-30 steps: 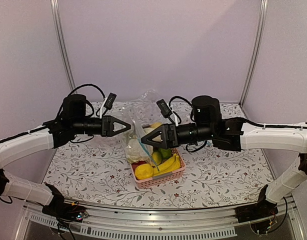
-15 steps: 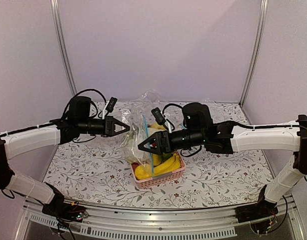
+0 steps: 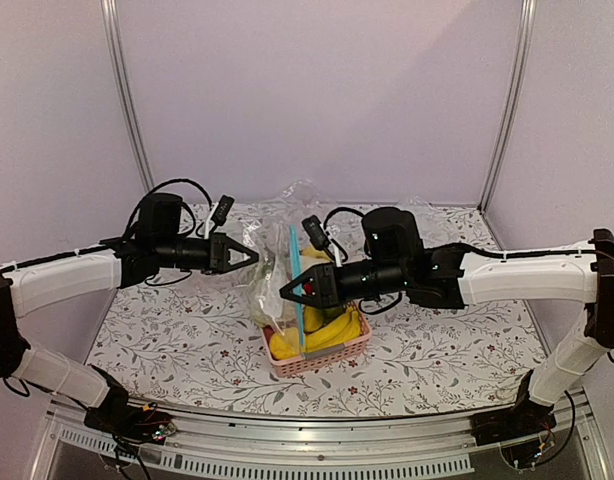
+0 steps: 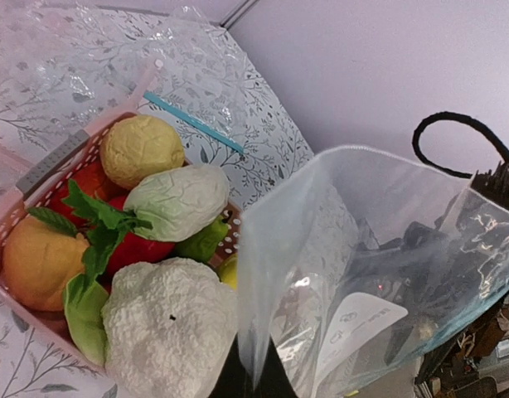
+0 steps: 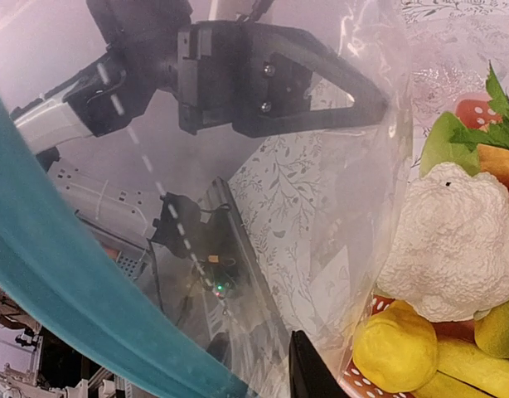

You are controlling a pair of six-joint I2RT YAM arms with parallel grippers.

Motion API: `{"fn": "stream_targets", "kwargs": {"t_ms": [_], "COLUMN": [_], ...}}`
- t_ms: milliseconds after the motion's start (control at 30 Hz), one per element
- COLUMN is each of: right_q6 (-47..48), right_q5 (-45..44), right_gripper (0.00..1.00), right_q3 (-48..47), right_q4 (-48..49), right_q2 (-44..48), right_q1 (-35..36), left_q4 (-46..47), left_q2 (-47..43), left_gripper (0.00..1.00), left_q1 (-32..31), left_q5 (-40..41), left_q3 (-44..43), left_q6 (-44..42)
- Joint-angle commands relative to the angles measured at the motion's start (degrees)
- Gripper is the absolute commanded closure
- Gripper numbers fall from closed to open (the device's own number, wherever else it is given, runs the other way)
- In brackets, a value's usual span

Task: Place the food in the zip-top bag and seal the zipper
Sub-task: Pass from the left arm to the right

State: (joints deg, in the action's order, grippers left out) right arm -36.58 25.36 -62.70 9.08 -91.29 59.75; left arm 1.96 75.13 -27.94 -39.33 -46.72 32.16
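Left claw [image 3: 254, 256] pinching zip-top bag [image 4: 362, 274] edge, right claw [image 3: 284, 291] at zipper [image 5: 64, 307] — grip unclear, fingertips hidden

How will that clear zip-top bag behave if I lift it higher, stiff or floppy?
Probably floppy: the zip-top bag looks thin and creased. Likely light, being see-through film. The blue zipper seems stiffer; it holds a nearly straight line.

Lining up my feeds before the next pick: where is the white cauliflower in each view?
Top external: only a pale blur behind the zip-top bag, at the pink basket's left end.
Left wrist: cauliflower, bottom centre.
Right wrist: right edge, mid-height.
Shared landmark: the pink basket.
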Motion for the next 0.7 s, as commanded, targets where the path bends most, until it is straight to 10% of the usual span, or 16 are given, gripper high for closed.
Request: {"fn": "stream_targets", "kwargs": {"t_ms": [0, 167, 400, 667], "right_q6": [0.32, -0.15, 1.62, 4.58], "right_q5": [-1.91, -4.29, -11.08, -15.43], "right_gripper": [0.84, 1.0, 1.0, 1.0], "right_q3": [0.24, -0.27, -3.85, -7.09], "right_q4": [0.66, -0.36, -10.88, -18.71], "right_q2": [0.37, 1.23, 2.75, 3.56], "right_q1": [0.41, 0.42, 0.54, 0.5], "left_q4": [-1.77, -6.88, -19.34, -21.4], "left_q2": [-0.56, -1.29, -10.29, -15.47], "left_gripper": [1.0, 0.97, 0.04, 0.01], "left_q1": [0.88, 0.74, -0.34, -7.16], "left_q5": [2.64, 5.13, 22.79, 22.68], "left_q3": [-0.65, -1.88, -6.77, -9.22], "left_q6": [-1.8, -3.98, -9.75, -7.89]}}
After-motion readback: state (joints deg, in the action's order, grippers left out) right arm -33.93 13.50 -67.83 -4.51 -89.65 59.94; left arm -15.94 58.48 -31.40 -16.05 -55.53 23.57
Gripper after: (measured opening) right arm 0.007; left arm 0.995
